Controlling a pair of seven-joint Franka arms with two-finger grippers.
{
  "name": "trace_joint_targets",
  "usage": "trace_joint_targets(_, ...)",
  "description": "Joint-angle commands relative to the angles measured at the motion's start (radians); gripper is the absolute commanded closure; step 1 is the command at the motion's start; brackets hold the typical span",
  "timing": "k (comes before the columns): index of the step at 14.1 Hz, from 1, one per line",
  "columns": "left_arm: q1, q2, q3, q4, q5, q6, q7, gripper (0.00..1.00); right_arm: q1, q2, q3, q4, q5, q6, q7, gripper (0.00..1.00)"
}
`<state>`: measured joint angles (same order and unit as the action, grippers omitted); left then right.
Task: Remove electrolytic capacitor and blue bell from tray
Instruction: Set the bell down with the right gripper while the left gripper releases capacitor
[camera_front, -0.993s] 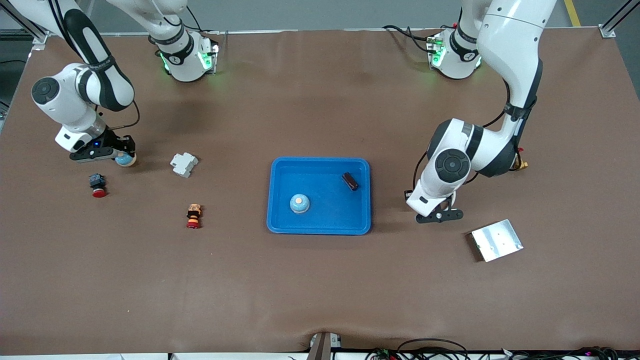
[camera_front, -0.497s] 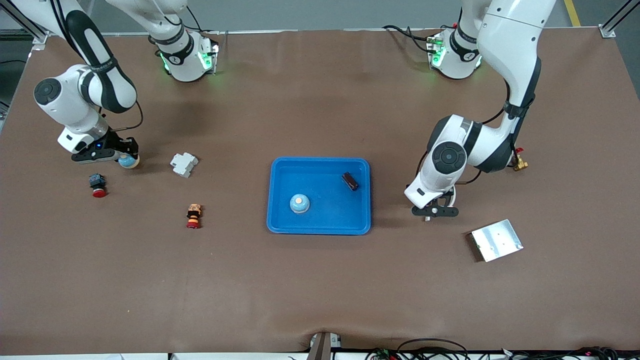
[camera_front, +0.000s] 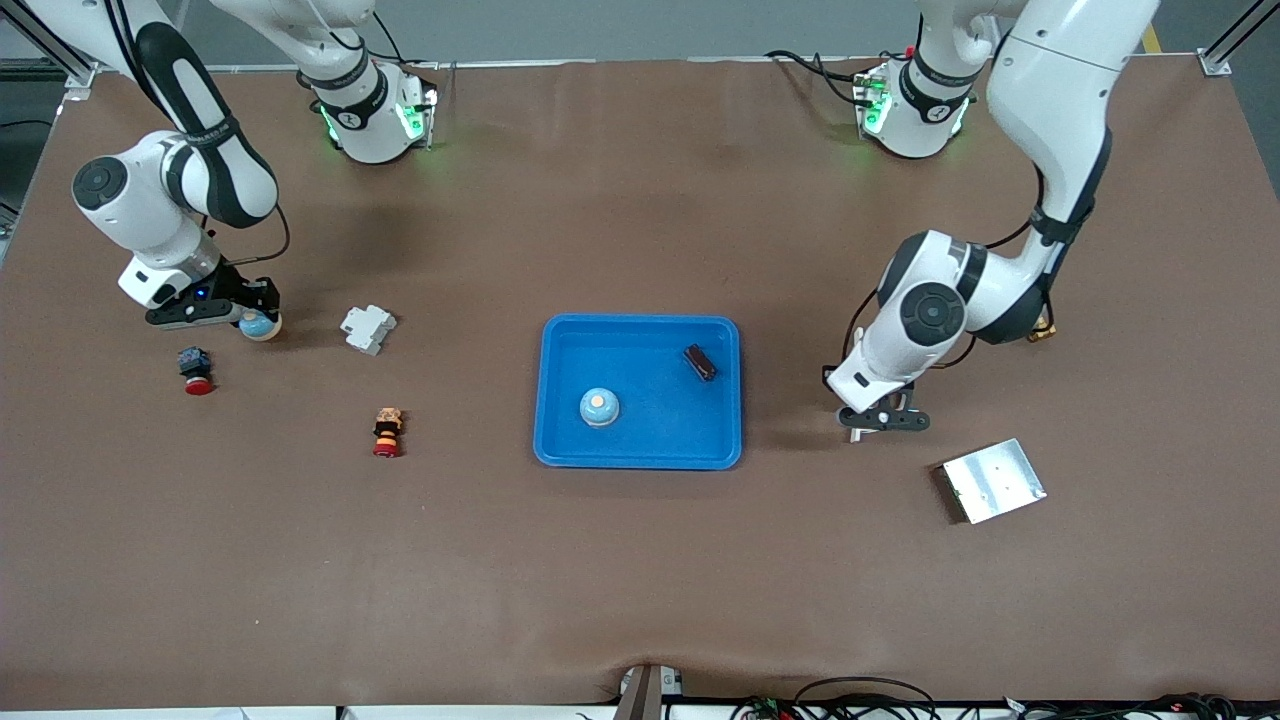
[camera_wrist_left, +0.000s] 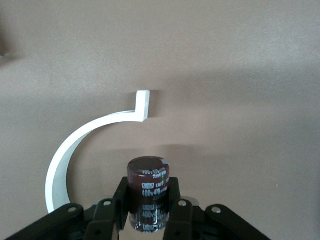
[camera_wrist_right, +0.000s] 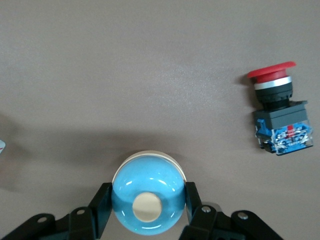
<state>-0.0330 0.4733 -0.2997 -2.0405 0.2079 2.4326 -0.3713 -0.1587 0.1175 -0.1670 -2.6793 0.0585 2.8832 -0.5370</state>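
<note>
The left gripper (camera_wrist_left: 148, 210) has its jaws clamped on a dark capacitor (camera_wrist_left: 148, 187) above the table (camera_front: 640, 560). The right gripper (camera_wrist_right: 148, 212) grips a blue bell (camera_wrist_right: 147, 200), jaws pressed against its sides.

Front view: left gripper (camera_front: 885, 420) hides its capacitor (camera_wrist_left: 148, 192) completely; right gripper (camera_front: 235, 312) covers only part of its bell (camera_front: 259, 324), most of it shows. Left wrist view: white curved strip (camera_wrist_left: 75, 145) runs behind the gripper at 7 o'clock, end hidden; capacitor's lower print just above frame bottom. Right wrist view: a pale corner at 9 o'clock cropped, can't identify. Brass-coloured part (camera_front: 1042, 330) by left elbow mostly occluded.
</note>
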Motion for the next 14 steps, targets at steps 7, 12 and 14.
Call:
trace_joint_targets(7,0.151,0.031,-0.133,-0.044,0.077,0.062,0.006,0.91,0.016,0.044,0.001,0.006,0.04,0.033,-0.023,1.0)
trace_joint_targets(12,0.15,0.033,-0.133,-0.059,0.077,0.072,0.006,0.89,0.016,0.065,0.001,0.006,0.041,0.056,-0.023,1.0)
trace_joint_targets(14,0.15,0.037,-0.131,-0.063,0.077,0.079,0.006,0.89,0.018,0.067,0.001,0.006,0.041,0.059,-0.023,1.0)
